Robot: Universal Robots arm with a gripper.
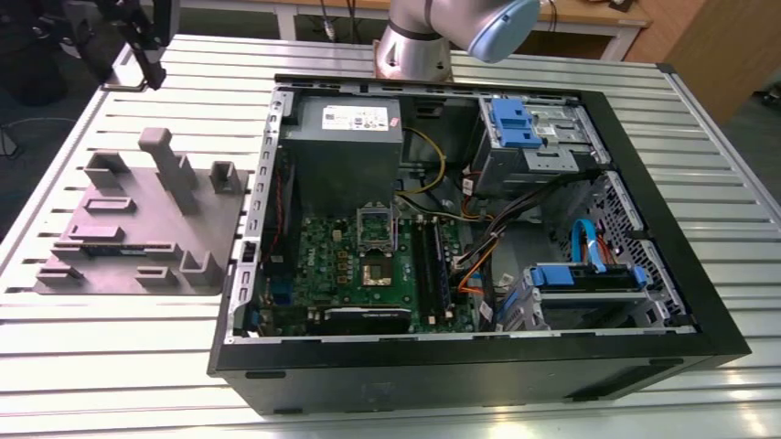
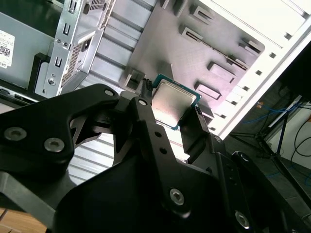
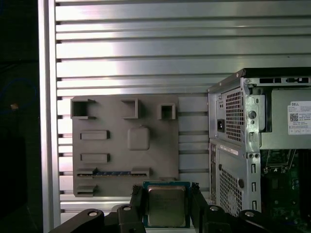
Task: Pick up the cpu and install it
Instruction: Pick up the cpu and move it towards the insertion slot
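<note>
The cpu [image 3: 166,206] is a small square chip with a silvery metal top and a green rim. It sits between the two black fingers of my gripper [image 3: 166,196], which is shut on it. In the second wrist view the cpu [image 2: 172,104] is clamped the same way by the gripper [image 2: 171,104]. The held chip hangs above the slatted table. In the exterior view the gripper [image 1: 144,55] hangs at the far left, well away from the socket [image 1: 375,270] on the green motherboard [image 1: 327,247].
The open black computer case [image 1: 683,302] lies on the slatted aluminium table [image 1: 110,357], with a grey power supply [image 1: 347,146], blue drive cages [image 1: 528,123] and loose cables inside. The grey fixture plate [image 1: 134,219] with raised holders lies to the exterior view's left of the case.
</note>
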